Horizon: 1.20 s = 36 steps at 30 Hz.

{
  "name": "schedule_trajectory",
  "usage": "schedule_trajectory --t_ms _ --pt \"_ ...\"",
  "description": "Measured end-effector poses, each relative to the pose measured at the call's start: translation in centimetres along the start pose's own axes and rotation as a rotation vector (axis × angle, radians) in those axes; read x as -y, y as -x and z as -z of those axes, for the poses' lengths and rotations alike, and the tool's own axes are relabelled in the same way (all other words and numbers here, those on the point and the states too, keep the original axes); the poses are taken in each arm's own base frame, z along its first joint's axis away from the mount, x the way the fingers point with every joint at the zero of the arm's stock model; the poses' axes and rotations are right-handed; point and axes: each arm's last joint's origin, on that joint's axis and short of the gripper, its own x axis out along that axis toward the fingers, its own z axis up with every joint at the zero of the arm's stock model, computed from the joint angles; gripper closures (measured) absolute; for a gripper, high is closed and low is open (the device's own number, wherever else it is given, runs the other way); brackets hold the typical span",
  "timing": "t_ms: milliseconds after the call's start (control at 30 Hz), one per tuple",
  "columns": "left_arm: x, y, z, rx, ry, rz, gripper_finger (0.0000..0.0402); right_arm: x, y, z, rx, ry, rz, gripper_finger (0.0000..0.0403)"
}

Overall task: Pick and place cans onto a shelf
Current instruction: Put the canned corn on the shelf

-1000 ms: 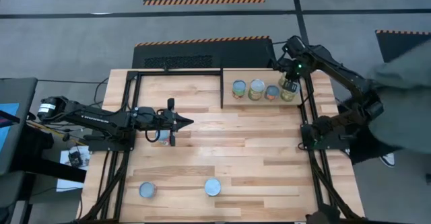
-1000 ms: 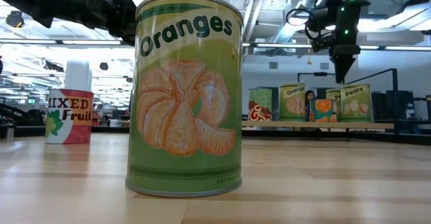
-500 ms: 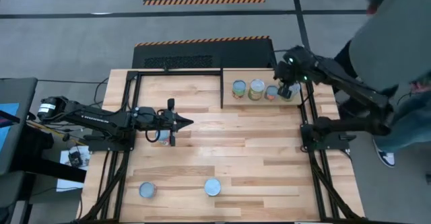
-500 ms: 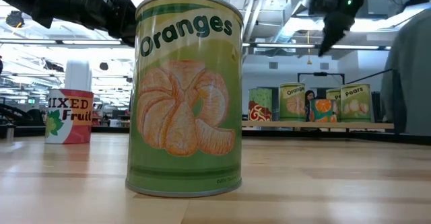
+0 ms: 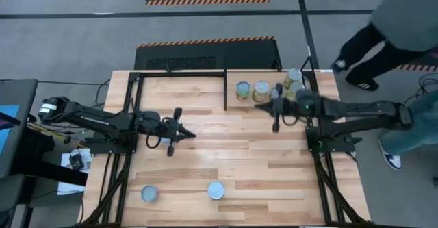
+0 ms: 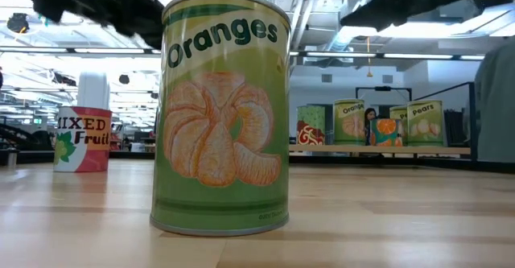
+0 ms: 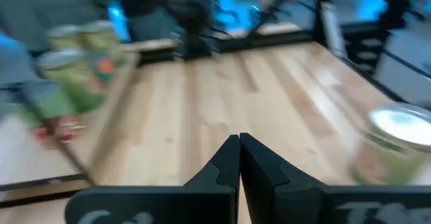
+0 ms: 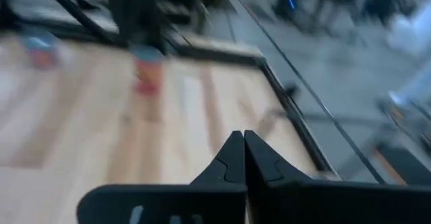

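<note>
Several cans (image 5: 261,91) stand upright in a row on the shelf (image 5: 253,76) at the table's far right; they also show in the low view (image 6: 425,121). Two cans (image 5: 216,190) stand near the table's front edge. The Oranges can (image 6: 221,111) fills the low view, with a Mixed Fruit can (image 6: 83,139) behind it to the left. My right gripper (image 5: 260,103) is shut and empty, level, pointing toward the table's left, just in front of the shelf. My left gripper (image 5: 186,133) is shut and empty over the table's left half; a can (image 7: 394,146) stands off to one side of it.
Black frame bars (image 5: 226,87) edge the shelf and run along both table sides (image 5: 316,159). A person (image 5: 404,22) stands beyond the table's right far corner. Bare planks (image 5: 239,153) lie between the two grippers and the front cans.
My right gripper has risen from above the shelf's rightmost can, turned from pointing down to level, and swung toward the table's left and near side, in front of the shelf. The cans on the shelf stay put. My left gripper has shifted slightly toward the near edge.
</note>
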Motion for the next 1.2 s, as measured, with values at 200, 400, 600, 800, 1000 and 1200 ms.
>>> schedule_trajectory --t_ms 200,400,600,800,1000,1200 --pt "3.3 1.0 -2.5 -0.265 0.028 0.093 0.0401 -3.9 -0.6 1.8 0.058 0.032 -0.029 0.0395" --pt "6.6 3.4 -2.7 -0.568 0.216 0.150 0.0401 -6.6 -1.1 2.6 0.011 0.036 -0.074 0.0396" --pt "9.4 5.5 -1.6 -0.739 0.342 0.202 0.0377 -8.3 -2.0 3.0 0.007 0.046 -0.079 0.0392" --pt "10.7 6.9 -1.0 -0.837 0.448 0.158 0.0317 -8.7 -2.8 3.5 -0.013 0.059 -0.077 0.0391" --pt "12.0 6.9 -0.2 -0.889 0.467 0.123 0.0282 -8.7 -3.0 3.5 -0.010 0.057 -0.071 0.0390" --pt "13.9 5.2 1.9 -1.033 0.384 0.084 0.0280 -8.7 -3.0 3.5 -0.008 0.058 -0.071 0.0390"
